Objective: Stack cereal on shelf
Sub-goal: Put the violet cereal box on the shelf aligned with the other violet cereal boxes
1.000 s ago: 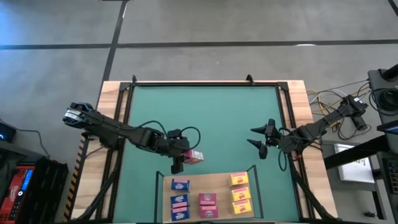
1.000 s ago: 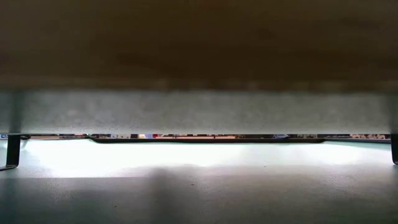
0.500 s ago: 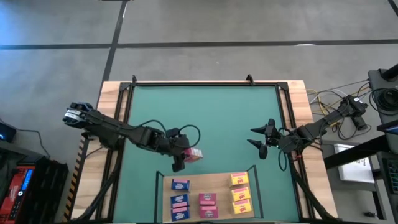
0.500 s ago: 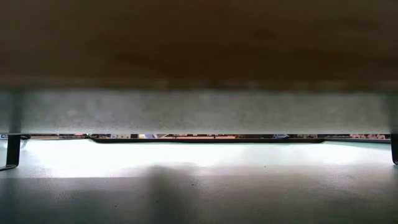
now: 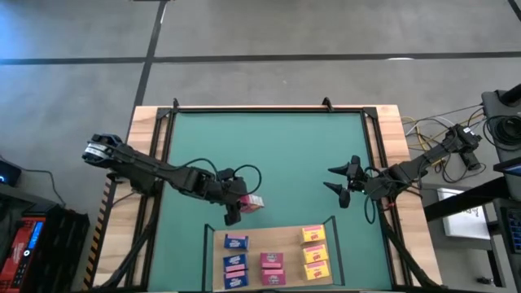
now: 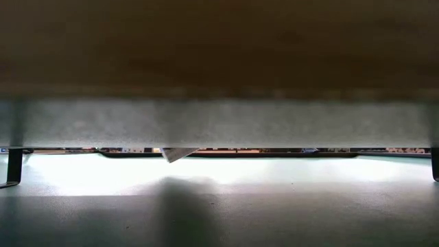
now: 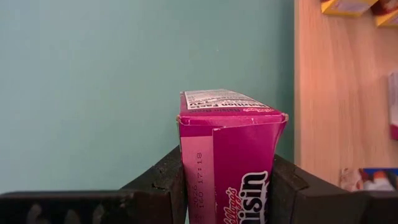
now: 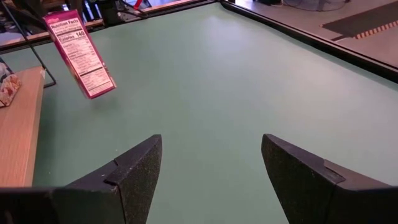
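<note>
The left end effector (image 5: 242, 205) hangs over the green mat (image 5: 269, 155) just beyond the far edge of the shelf (image 5: 289, 244), its two fingers (image 7: 163, 186) pinching one pink cereal box (image 7: 229, 155) by its sides. In the right wrist view that box (image 8: 79, 55) hangs tilted above the mat, its nutrition panel showing, clear of the surface. From above, the held pink box (image 5: 254, 203) sits near the shelf's far left post.

On the light-wood shelf, eight boxes lie in three columns. Three blue boxes (image 5: 235, 262) form the left column. Two pink boxes (image 5: 272, 268) sit in the middle column, towards the near edge, with bare board beyond them. Three yellow boxes (image 5: 314, 252) make up the right column. Counted with the one held, that gives three of each colour, nine in all.

The right end effector (image 5: 343, 183) waits over the right part of the mat, well apart from the shelf, its fingers (image 8: 134, 177) spread with nothing between them.

The low view shows only a pale corner of the held box (image 6: 176, 154) under the shelf's edge.
</note>
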Available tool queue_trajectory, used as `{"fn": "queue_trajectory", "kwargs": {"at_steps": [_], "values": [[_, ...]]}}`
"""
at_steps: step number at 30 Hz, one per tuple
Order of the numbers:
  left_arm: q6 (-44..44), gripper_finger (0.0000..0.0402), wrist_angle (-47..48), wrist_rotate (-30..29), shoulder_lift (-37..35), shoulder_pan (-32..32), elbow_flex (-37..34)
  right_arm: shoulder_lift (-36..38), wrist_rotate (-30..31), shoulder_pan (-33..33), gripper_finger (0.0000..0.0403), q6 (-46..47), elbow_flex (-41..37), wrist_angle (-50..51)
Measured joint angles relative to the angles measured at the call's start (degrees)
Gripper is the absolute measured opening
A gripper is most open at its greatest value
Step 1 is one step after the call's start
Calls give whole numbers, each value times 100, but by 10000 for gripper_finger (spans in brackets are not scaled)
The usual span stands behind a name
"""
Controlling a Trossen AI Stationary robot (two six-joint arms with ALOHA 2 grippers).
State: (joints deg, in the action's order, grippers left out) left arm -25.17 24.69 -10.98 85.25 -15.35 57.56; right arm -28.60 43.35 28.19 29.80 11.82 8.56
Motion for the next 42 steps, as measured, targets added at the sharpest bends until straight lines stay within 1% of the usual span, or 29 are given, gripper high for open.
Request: {"fn": "queue_trajectory", "kwargs": {"at_steps": [6,9,16,24,29,33,36,42], "values": [[10,123,21,0,0,1,-17,1,0,1,265,0,0,0],[-49,130,17,0,0,21,-18,2,0,0,265,2,0,0],[-231,181,33,4,0,31,-61,0,0,2,265,2,0,2],[-224,237,30,118,0,31,-61,1,0,0,265,0,0,1],[-220,254,171,121,-2,31,38,2,0,1,265,1,2,2],[-46,257,265,430,-5,31,227,1,0,1,265,2,0,2],[50,257,638,496,-24,29,419,2,0,1,265,2,0,2],[127,257,1831,463,-66,37,985,1,0,0,265,2,0,2]]}}
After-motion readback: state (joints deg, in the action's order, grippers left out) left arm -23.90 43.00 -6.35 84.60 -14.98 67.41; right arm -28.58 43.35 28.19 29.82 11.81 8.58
